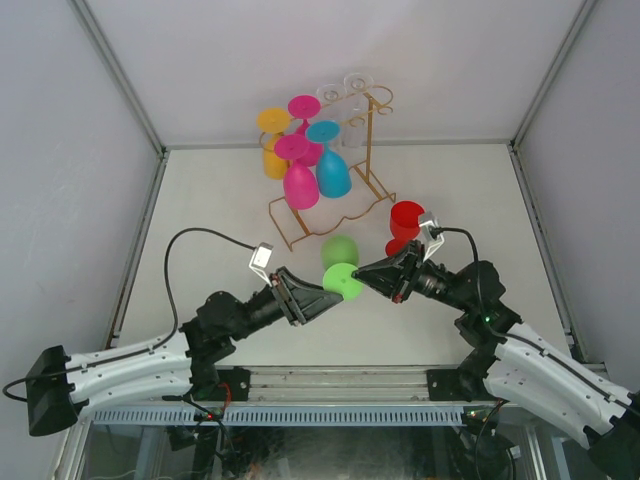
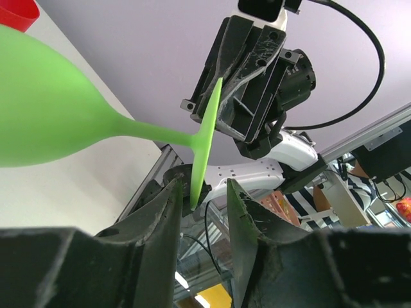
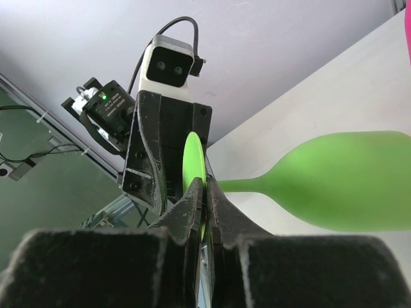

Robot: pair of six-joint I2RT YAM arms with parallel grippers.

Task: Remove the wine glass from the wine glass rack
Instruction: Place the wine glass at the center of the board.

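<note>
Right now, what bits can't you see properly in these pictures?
Left wrist view: the green wine glass bowl is cut off by the left edge; the red glass is only a corner.
Top view: the clear glasses on the wine glass rack are too faint to count.
Top view: the green wine glass's stem hides behind its own foot.
Right wrist view: no rack, only a pink sliver at the right edge.

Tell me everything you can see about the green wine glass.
The green wine glass is opaque lime and plastic-looking: a bowl, a thin stem and a flat round foot. It is off the rack, held upside down with the bowl toward the table. The right end effector pinches the foot's rim; the left end effector straddles the opposite rim, jaws apart. Whether the bowl touches the table is unclear.
</note>
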